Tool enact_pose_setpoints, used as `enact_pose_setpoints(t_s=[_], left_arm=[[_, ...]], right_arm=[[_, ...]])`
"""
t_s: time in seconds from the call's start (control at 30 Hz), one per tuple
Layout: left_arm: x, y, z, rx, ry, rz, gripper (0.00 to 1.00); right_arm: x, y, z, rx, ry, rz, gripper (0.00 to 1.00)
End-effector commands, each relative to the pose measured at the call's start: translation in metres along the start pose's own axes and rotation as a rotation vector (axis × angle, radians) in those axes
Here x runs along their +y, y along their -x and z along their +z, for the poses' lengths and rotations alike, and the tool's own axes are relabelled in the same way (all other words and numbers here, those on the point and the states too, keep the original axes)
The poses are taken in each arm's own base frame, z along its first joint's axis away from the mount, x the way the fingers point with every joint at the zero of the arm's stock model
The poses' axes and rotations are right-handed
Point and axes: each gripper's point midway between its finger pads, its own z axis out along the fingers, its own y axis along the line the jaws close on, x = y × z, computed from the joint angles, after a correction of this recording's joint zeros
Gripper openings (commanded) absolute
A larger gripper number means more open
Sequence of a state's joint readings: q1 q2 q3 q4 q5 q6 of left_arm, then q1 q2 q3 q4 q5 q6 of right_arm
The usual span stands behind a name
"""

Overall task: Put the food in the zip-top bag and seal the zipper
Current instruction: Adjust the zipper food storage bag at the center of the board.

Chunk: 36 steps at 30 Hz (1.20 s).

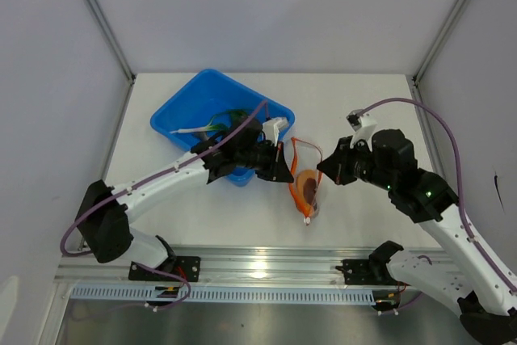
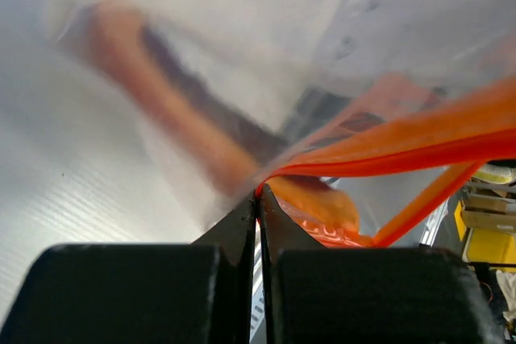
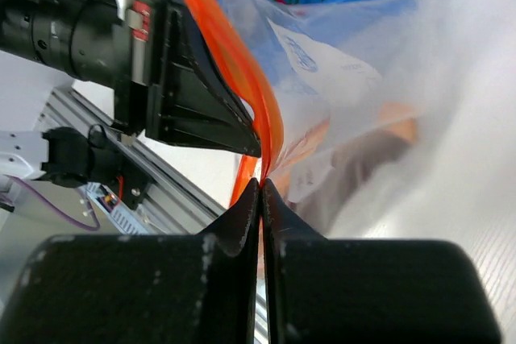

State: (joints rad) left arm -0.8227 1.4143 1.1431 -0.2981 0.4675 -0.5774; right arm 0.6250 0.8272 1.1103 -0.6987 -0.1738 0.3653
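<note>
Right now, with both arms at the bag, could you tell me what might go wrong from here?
1. The left tool and right tool each pinch the zipper only at their very tips, so the strip could slip free and the zip-top bag sag shut.
2. Some green food lies in the blue tray while both tools are occupied; letting go to fetch it may collapse the mouth.
3. The orange slice inside could slide out if the bag tips.
</note>
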Motion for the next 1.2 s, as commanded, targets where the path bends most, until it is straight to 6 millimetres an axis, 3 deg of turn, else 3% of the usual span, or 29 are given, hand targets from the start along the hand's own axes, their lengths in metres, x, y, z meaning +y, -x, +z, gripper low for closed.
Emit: enact_pose_setpoints(t_s=[0.0, 0.23, 0.47, 0.77, 1.0, 1.1, 1.17], left_arm=[[-0.012, 0.007, -0.001, -0.019, -0.039, 0.009, 0.01], [-0.036, 0.029, -0.011, -0.052, -0.084, 0.054, 0.01], [-0.024, 0.009, 0.001, -0.004, -0.098, -0.002, 0.01], [-0.047, 0.012, -0.002, 0.000, -0.213, -0.009, 0.01], [-0.067, 0.017, -0.007, -0.003, -0.302, -0.028, 0.01], [-0.071, 0.019, -0.008, -0.014, -0.305, -0.031, 0.01], [-0.073, 0.022, -0.009, -0.023, -0.305, -0.034, 0.01]], right_arm=[[0.001, 0.001, 0.007, -0.006, 0.002, -0.001, 0.00], [-0.006, 0.002, 0.007, 0.020, -0.048, -0.008, 0.00], [-0.012, -0.020, 0.013, 0.084, -0.057, 0.021, 0.00], [-0.008, -0.019, 0.031, 0.109, -0.042, 0.042, 0.00], [-0.011, -0.018, 0.041, 0.128, -0.093, 0.056, 0.05], [-0.015, -0.020, 0.043, 0.141, -0.135, 0.053, 0.19], [-0.019, -0.023, 0.042, 0.157, -0.171, 0.049, 0.24]])
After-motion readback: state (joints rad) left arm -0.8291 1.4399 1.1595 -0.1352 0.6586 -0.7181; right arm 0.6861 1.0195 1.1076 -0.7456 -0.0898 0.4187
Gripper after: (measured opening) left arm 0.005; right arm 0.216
